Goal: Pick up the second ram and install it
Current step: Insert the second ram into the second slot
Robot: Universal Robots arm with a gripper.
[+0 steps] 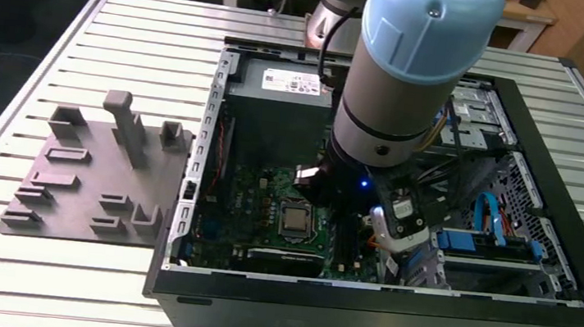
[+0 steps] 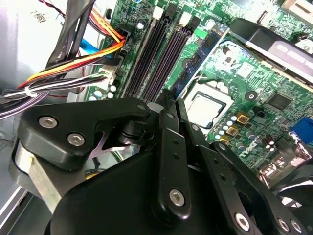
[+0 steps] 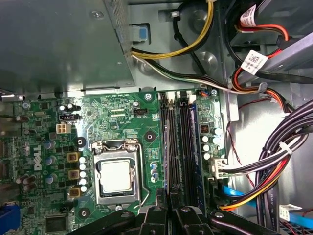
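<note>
My gripper hangs low inside the open computer case, over the row of memory slots on the green motherboard. Its black fingers stand close together. Between them runs a thin edge that I take for the second ram, seen edge-on and lined up with the slot farthest from the cables. In the exterior view the gripper sits under the arm's big wrist. A blue-green memory stick stands in the slot nearest the cables.
The processor socket lies beside the slots. Bundled cables run along their other side. The grey power supply fills the case's far end. A grey slotted holder block rests on the ribbed table at the exterior view's left.
</note>
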